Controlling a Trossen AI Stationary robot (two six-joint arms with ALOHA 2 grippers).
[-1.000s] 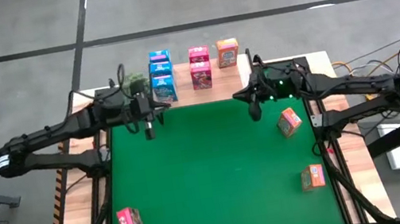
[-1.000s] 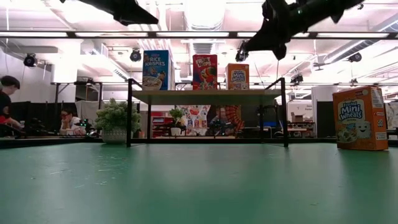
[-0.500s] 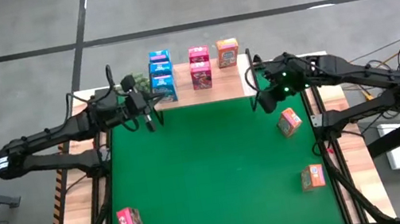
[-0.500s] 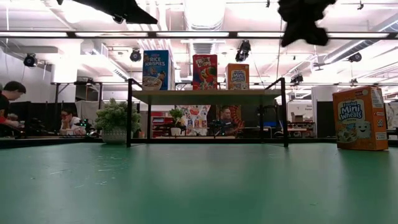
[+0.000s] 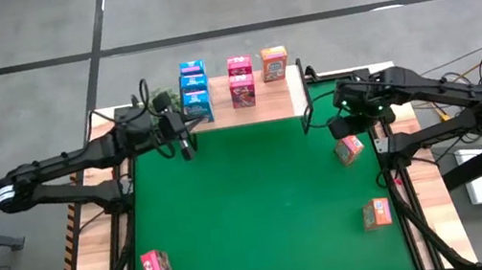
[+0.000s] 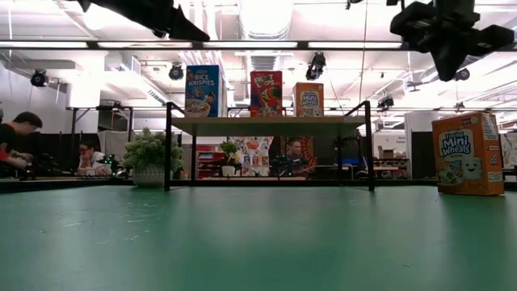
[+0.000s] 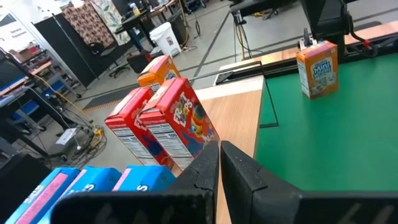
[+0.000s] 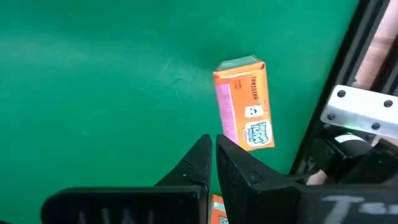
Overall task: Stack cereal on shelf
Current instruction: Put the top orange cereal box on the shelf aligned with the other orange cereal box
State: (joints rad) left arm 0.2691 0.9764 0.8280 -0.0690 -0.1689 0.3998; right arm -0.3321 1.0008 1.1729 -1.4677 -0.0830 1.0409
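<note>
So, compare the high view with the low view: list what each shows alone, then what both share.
Only the high view: a small pink-red cardboard cereal box lying on the green mat near the front left corner.
Only the low view: seated people in the room behind.
Both: the light wooden shelf on black legs with cereal boxes standing on it, and a green leafy plant.

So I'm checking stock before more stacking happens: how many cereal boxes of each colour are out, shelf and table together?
Blue cereal boxes: 3
Pink-red cereal boxes: 3
Orange cereal boxes: 3
Total: 9
</note>
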